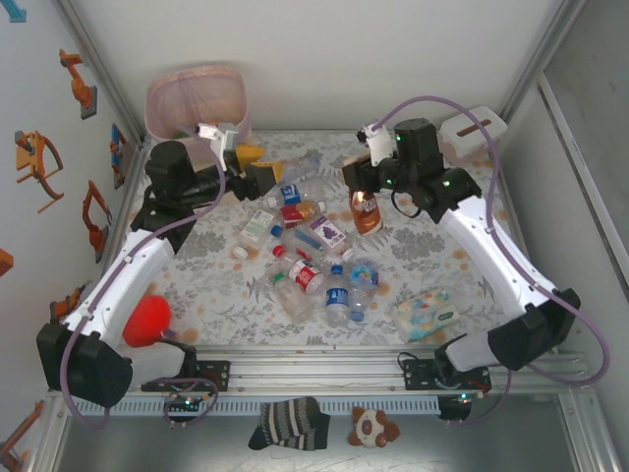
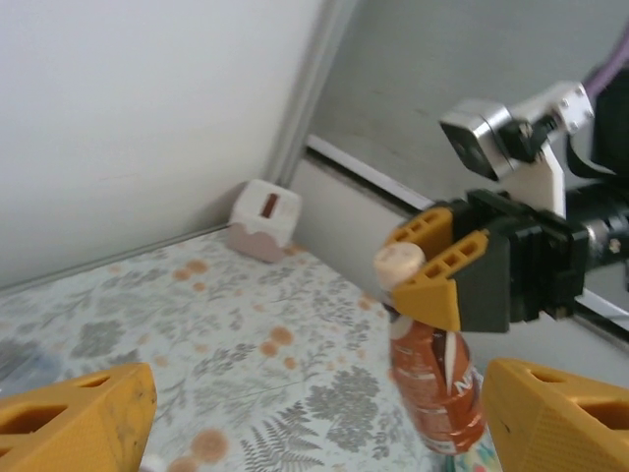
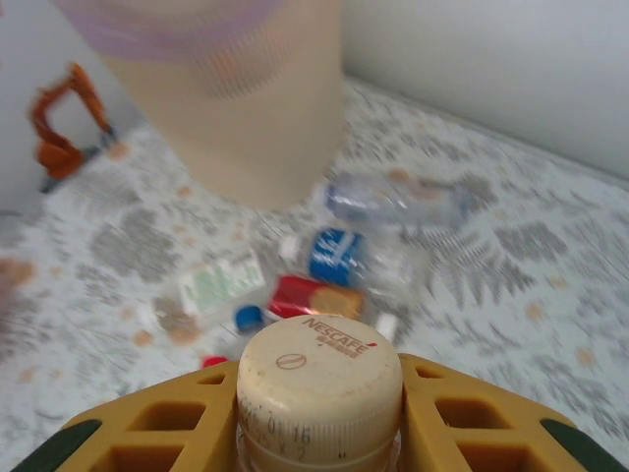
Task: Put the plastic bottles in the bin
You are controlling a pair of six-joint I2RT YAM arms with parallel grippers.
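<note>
Right pincer (image 2: 405,267) around brown bottle (image 2: 432,383) neck

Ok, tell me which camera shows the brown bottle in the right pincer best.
Left wrist view: the brown bottle hangs side-on, neck and label plain, the right pincer shut on its neck. The top external view gives the bottle small, from above. The right wrist view looks down on its cap.

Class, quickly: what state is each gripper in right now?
Left gripper: open, empty.
Right gripper: shut on the brown bottle, at its neck.
</note>
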